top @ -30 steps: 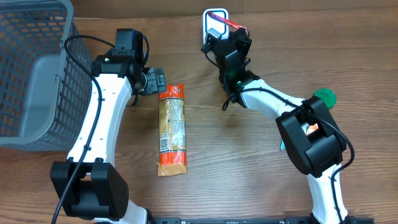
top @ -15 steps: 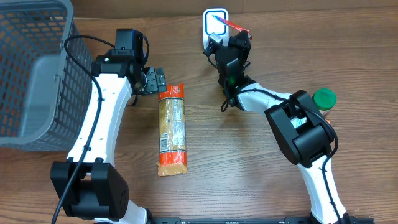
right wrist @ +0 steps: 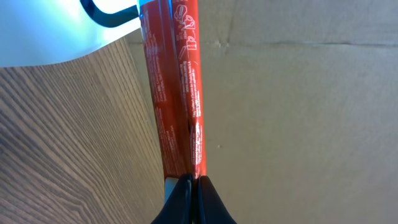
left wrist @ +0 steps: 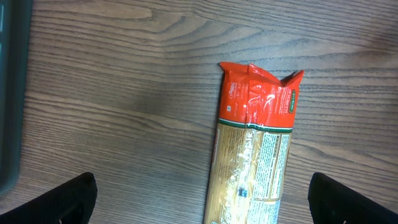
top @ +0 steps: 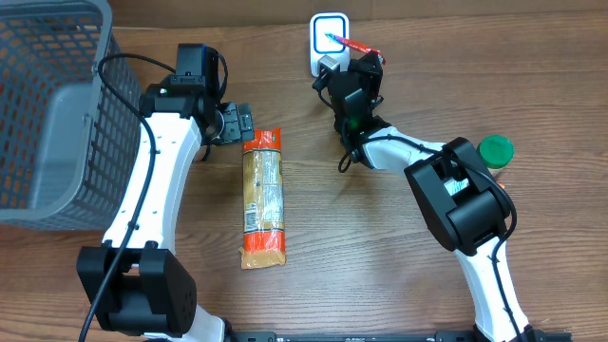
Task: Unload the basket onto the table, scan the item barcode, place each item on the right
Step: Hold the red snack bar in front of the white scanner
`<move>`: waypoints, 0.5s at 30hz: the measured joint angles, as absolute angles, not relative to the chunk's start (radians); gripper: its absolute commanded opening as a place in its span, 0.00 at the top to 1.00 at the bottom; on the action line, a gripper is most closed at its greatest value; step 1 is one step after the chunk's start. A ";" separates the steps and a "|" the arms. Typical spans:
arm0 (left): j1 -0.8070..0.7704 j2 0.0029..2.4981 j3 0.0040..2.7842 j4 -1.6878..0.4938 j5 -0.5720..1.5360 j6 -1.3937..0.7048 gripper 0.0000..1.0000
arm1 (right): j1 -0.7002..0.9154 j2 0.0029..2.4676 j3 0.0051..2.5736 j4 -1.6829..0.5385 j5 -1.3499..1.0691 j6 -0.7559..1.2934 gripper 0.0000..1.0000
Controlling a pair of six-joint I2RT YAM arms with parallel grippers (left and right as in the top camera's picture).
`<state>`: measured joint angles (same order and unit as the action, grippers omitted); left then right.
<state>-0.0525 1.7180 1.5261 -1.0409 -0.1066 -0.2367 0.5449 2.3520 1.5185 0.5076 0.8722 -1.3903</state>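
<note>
Wood-grain bench (top: 380,247) under both arms, brown cardboard backing along the far edge in the right wrist view. At far left, grey mesh basket (top: 38,114), partly cut off by the frame. Lying flat left of centre, long pasta packet (top: 263,198): orange crimped ends, clear middle with a printed label, length running away from the robot. Left fingers (left wrist: 62,199) spread wide, holding nothing, poised just beyond the far orange end of the pasta packet and apart from it; only the two dark tips seen in the bottom corners of the left wrist view, packet end between them. At the far edge of the bench, small white scanner (top: 330,28) with a glowing blue rim. Right fingers (right wrist: 177,208) pinched tight on the near end of a thin red sachet (right wrist: 177,93), white print along its length, too fine to read. Sachet raised off the bench, far end up at the face of the scanner; touching or just short of it, not possible to tell. Near the right elbow, round green object (top: 495,149), partly hidden by the arm.
</note>
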 measured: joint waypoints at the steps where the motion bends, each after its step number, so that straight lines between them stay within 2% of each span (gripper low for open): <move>1: -0.052 1.718 1.526 -1.041 -0.107 -0.237 0.00 | 0.545 2.352 1.518 0.508 0.873 -1.387 0.97; 10: -0.052 1.718 1.526 -1.041 -0.107 -0.237 0.00 | 0.545 2.352 1.518 0.584 0.880 -1.376 0.97; 15: -0.052 1.718 1.526 -1.041 -0.107 -0.237 0.00 | 0.550 2.352 1.518 0.607 0.902 -1.277 0.97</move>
<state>-0.0525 1.7180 1.5261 -1.0409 -0.1066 -0.2367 0.5495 2.3520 1.5185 0.6067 0.9016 -1.2770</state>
